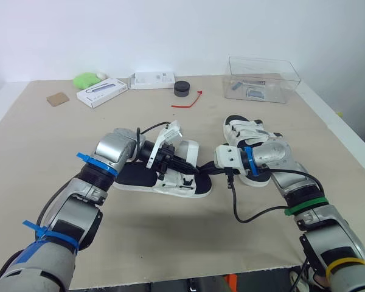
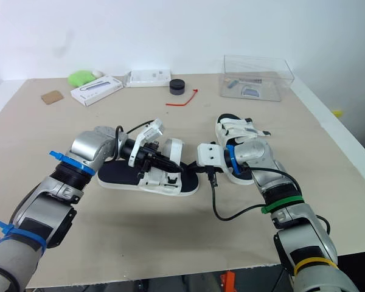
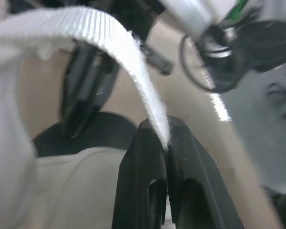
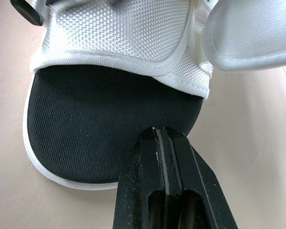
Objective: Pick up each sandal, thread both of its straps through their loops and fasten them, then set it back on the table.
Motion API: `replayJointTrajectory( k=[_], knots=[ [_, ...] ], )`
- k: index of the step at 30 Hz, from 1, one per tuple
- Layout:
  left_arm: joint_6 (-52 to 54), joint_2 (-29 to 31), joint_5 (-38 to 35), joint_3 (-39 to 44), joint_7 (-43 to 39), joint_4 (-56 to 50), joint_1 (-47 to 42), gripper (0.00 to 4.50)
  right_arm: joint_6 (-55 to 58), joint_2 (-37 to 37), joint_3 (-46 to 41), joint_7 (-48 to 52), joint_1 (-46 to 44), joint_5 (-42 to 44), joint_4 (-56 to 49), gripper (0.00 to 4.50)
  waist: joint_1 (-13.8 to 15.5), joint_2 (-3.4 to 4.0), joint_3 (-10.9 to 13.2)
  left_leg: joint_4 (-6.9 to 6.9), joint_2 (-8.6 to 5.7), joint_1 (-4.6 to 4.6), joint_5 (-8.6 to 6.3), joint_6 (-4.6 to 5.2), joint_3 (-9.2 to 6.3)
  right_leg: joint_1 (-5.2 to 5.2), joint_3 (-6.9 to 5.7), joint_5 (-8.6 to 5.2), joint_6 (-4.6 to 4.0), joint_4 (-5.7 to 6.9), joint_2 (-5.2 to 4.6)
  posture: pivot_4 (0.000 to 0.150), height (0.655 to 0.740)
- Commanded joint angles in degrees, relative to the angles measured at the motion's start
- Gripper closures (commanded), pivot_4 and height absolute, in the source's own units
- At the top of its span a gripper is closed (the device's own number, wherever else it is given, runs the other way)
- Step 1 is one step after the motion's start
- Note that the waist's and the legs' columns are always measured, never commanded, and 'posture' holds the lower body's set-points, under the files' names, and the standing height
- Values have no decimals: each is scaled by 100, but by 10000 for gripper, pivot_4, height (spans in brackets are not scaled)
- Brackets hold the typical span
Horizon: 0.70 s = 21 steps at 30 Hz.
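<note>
**Pinching a strap end over the near sandal**

Lying on its sole at the middle of the tabletop [image 1: 42, 131], the near sandal [image 1: 170, 185] has a black footbed and white upper. The left fingers [image 3: 167, 143] are closed tight on the frayed end of a white webbing strap [image 3: 109, 36], which arches up and away from them above the footbed. The right fingers [image 4: 163, 136] are pressed together with nothing visibly between them, and their tips sit at the rounded toe edge of the same sandal. Whether they press on the sole or hover just over it I cannot tell.

A second sandal [image 1: 246, 131] rests flat on the tabletop just beyond the right arm, close beside the first.

Along the far edge stand:
- a clear plastic box [image 1: 261, 79]
- a small black round object [image 1: 182, 89] with a red tie [image 1: 187, 102] near it
- two white boxes [image 1: 101, 92]
- a green lump [image 1: 86, 79]
- a brown card [image 1: 58, 98]
</note>
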Motion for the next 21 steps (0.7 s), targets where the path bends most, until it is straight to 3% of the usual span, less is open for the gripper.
replayJointTrajectory(
  k=[1,21],
  knots=[
    [364,90,-291,158,-188,-417,-110,43770,59,-101,13,17,22,-110,40,45000,0,0,0,0,0,0,0,0,-1,0,0,0,0,0,0,1500,7400],
    [135,32,-73,63,96,-246,50,43770,58,-110,35,59,45,-111,-14,45000,1,0,0,0,0,0,0,0,-1,-1,1,0,0,0,0,1500,7400]
  ],
)
